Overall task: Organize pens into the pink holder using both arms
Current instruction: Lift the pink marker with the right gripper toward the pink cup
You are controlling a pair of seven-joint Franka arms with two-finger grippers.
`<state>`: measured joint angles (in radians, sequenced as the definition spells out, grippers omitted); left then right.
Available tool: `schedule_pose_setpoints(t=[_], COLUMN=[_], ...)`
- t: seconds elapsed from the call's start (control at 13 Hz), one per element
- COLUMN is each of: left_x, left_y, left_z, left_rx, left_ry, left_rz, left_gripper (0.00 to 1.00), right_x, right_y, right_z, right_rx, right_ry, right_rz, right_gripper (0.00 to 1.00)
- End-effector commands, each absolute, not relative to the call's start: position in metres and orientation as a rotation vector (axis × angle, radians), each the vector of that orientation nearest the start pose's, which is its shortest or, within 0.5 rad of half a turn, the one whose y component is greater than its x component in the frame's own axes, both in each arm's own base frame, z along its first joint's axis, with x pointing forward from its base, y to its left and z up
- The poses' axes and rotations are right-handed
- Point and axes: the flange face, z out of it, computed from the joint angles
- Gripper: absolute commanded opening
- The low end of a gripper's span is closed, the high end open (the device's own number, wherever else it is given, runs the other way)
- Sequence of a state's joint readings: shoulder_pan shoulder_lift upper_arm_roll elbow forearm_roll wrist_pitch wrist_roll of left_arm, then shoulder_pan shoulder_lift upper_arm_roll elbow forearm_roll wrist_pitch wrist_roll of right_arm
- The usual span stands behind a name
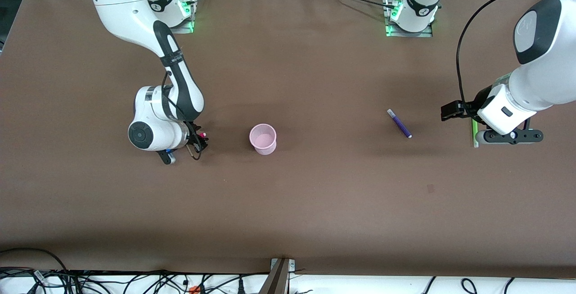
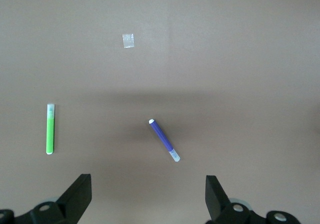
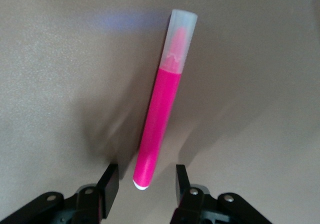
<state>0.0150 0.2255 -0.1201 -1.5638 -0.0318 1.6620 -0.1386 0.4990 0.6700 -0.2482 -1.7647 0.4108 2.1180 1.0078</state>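
The pink holder (image 1: 263, 138) stands upright on the brown table (image 1: 315, 195), about in the middle between the two arms, with its round mouth facing up.

The right gripper (image 1: 196, 143) is low over the table just beside the holder, toward the right arm's end. In the right wrist view the magenta pen (image 3: 161, 109) lies between the two fingers (image 3: 109, 184), with its pale cap pointing away from the gripper (image 3: 143, 186). The fingers are narrow, one on each side of the pen's end, but a small gap shows on both sides, so I cannot tell if they already press on it. In the front view only the pink tip (image 1: 203, 135) shows beside the gripper.

The purple pen (image 1: 399, 123) lies flat on the table, well apart from the holder, toward the left arm's end. The green pen (image 1: 474, 132) lies near it, still closer to that end, and is partly covered by the left arm.

The left gripper (image 2: 145, 196) hangs high above these two pens with its fingers (image 2: 80, 194) wide apart and holds nothing. In its wrist view the purple pen (image 2: 164, 139) and the green pen (image 2: 50, 128) lie apart from each other, and a small pale square mark (image 2: 129, 40) is on the table.
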Motion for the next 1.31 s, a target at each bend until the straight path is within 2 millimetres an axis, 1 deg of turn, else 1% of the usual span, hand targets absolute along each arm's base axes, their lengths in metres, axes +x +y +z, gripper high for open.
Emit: schedule_pose_setpoints(t=[0.0,0.08,0.15,0.38,0.46,0.54,0.62,0.69,0.77,0.85,0.92,1.0,1.08,1.23], left_x=[0.61,0.61,0.61,0.612,0.613,0.612,0.612,0.612,0.613,0.612,0.612,0.612,0.612,0.611], left_y=[-0.06,-0.06,-0.061,-0.06,-0.06,-0.06,-0.061,-0.062,-0.061,-0.061,-0.064,-0.064,-0.065,-0.063], left_z=[0.508,0.508,0.507,0.507,0.505,0.502,0.502,0.504,0.504,0.505,0.505,0.503,0.502,0.502], left_rx=[-3.163,-3.162,-3.162,-3.164,-3.163,-3.161,-3.163,-3.162,-3.164,-3.162,-3.164,-3.163,-3.163,-3.165], left_ry=[-0.059,-0.057,-0.055,-0.057,-0.055,-0.055,-0.053,-0.05,-0.053,-0.052,-0.045,-0.045,-0.038,-0.016], left_rz=[0.218,0.223,0.226,0.214,0.216,0.23,0.228,0.223,0.221,0.221,0.221,0.228,0.228,0.231], left_gripper=[1.0,1.0,1.0,1.0,1.0,1.0,1.0,1.0,1.0,1.0,1.0,1.0,1.0,1.0], right_x=[0.596,0.595,0.595,0.591,0.59,0.589,0.59,0.59,0.591,0.589,0.589,0.59,0.592,0.594], right_y=[0.179,0.178,0.177,0.177,0.179,0.185,0.188,0.189,0.19,0.193,0.199,0.204,0.212,0.236], right_z=[0.165,0.165,0.165,0.164,0.166,0.176,0.19,0.205,0.229,0.249,0.276,0.296,0.306,0.318], right_rx=[-2.751,-2.761,-2.764,-2.772,-2.77,-2.766,-2.759,-2.759,-2.746,-2.695,-2.618,-2.53,-2.426,-2.257], right_ry=[1.49,1.467,1.458,1.443,1.437,1.419,1.404,1.389,1.371,1.366,1.349,1.338,1.341,1.327], right_rz=[0.481,0.483,0.483,0.493,0.493,0.501,0.502,0.552,0.597,0.651,0.681,0.702,0.744,0.835], right_gripper=[0.41,0.39,0.33,0.14,0.06,0.0,0.0,0.0,0.0,0.0,0.0,0.0,0.0,0.0])
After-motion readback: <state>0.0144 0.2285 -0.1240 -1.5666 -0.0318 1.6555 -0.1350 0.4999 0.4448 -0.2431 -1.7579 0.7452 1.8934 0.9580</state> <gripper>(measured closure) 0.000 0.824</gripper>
